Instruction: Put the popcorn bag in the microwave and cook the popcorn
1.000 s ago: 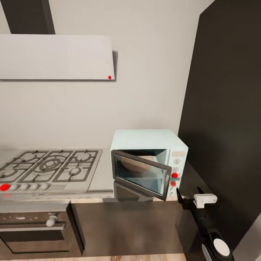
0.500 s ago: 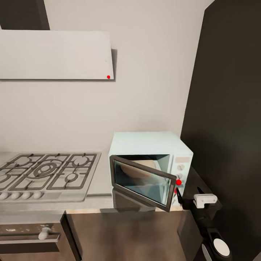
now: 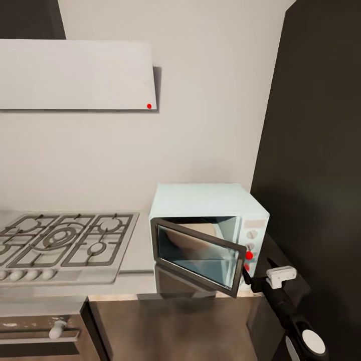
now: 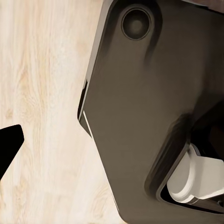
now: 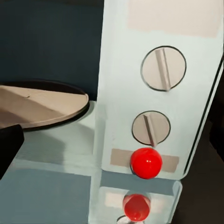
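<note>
The pale mint-blue microwave (image 3: 208, 208) stands on the grey countertop (image 3: 139, 250) with its dark-framed glass door (image 3: 198, 256) swung partly open. A tan round plate (image 5: 42, 105) lies inside it. My right gripper (image 3: 258, 271) is open, just in front of the control panel's lower corner. The right wrist view is close on two white knobs (image 5: 163, 67) and a red indicator dot (image 5: 146, 163), with one black fingertip (image 5: 7, 147) at the edge. In the left wrist view one black fingertip (image 4: 8, 147) hangs over the wood floor. The popcorn bag and popcorn are out of view.
A steel gas hob (image 3: 65, 240) lies left of the microwave under a flat white extractor hood (image 3: 75, 75). A tall dark cabinet (image 3: 316, 150) rises right beside the microwave. A dark built-in oven (image 3: 40, 333) sits below the hob. My own dark base (image 4: 149, 107) is over the light wood floor (image 4: 42, 93).
The whole head view has shifted, so the camera moved: hob and oven sit lower and further left. My right gripper now sits slightly nearer the microwave's control panel. The door stays ajar.
</note>
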Motion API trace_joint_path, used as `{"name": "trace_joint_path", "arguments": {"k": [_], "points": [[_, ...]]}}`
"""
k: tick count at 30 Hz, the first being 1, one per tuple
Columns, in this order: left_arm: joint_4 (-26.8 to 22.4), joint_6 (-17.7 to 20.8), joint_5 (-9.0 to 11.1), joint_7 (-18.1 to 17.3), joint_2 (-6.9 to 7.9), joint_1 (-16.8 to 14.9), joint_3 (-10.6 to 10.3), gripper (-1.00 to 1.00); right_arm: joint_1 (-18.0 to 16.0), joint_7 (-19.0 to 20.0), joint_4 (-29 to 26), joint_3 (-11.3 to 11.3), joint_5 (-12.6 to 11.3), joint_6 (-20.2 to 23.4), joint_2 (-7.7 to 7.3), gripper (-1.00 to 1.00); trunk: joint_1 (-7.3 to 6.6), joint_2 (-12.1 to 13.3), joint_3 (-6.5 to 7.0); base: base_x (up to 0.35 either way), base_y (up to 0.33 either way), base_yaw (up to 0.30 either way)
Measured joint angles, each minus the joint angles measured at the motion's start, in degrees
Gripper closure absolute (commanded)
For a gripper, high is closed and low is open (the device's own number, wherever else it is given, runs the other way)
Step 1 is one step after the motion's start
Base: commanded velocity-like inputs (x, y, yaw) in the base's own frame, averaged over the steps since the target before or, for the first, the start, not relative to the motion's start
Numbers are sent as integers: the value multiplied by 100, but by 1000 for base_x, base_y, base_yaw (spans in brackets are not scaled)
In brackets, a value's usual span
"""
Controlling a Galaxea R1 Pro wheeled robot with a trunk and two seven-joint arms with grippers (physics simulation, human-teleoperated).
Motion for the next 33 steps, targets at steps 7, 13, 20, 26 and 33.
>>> {"name": "trace_joint_path", "arguments": {"k": [7,13,20,26,33], "points": [[0,0,0,0,0,0,-1,-100,-1,92,-2,-68,-3,13,0,-100,2,1,0,27,0,0],[0,0,0,0,0,0,0,-100,-5,313,-3,-143,-7,54,1,-100,2,0,1,0,0,0],[0,0,0,0,0,0,-3,-100,-1,555,-1,-205,0,56,-8,-100,2,0,0,0,0,0],[0,0,0,0,0,0,-4,-100,1,953,0,-288,5,56,-7,-100,2,0,0,0,0,0],[0,0,0,0,0,0,-4,-100,1,1515,0,-48,12,49,-9,-100,2,1,0,0,0,0]]}}
